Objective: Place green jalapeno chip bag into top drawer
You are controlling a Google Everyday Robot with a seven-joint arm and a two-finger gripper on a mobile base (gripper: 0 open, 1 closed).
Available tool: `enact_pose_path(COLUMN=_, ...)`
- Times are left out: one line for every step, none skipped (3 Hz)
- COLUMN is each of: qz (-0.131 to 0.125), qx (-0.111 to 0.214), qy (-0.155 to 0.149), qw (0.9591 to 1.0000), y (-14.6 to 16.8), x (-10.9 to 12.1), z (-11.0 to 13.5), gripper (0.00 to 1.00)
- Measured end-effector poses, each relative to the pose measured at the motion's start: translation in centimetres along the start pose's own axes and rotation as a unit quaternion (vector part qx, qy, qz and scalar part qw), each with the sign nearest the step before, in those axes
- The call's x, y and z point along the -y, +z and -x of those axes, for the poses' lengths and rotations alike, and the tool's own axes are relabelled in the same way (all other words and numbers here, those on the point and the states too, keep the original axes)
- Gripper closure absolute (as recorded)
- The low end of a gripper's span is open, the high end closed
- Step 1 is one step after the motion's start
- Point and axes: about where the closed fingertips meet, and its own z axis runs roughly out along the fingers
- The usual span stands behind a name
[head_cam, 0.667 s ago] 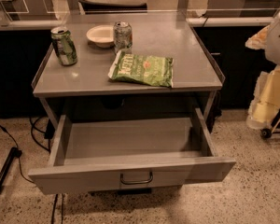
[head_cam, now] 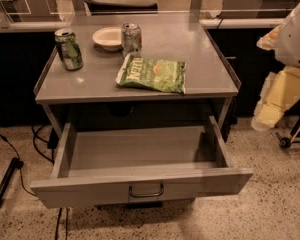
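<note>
The green jalapeno chip bag point(head_cam: 151, 74) lies flat on the grey table top point(head_cam: 200, 54), near its front edge, right of centre. The top drawer point(head_cam: 140, 186) below it is pulled wide open, its inside bare, with a small curved handle point(head_cam: 146, 191) on its front panel. My white arm point(head_cam: 296, 31) comes in at the right edge. My gripper point(head_cam: 271, 106) hangs pale and cream-coloured beside the table's right side, well apart from the bag and from the drawer.
A green soda can point(head_cam: 68, 49) stands at the table's left. A white bowl point(head_cam: 108, 38) and a silver can point(head_cam: 131, 39) stand at the back, just behind the bag. Cables point(head_cam: 20, 159) lie on the speckled floor at left. A wheeled cart leg point(head_cam: 290, 136) is at right.
</note>
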Motion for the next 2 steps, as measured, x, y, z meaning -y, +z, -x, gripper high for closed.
enact_pose_path(qz=-0.005, qx=0.028, qy=0.012, qw=0.9995, y=1.1, x=1.1, z=1.5, gripper=0.00)
enact_pose_path(qz=-0.013, qx=0.061, qy=0.031, qw=0.9976, y=3.0, x=2.3, z=3.5, gripper=0.00)
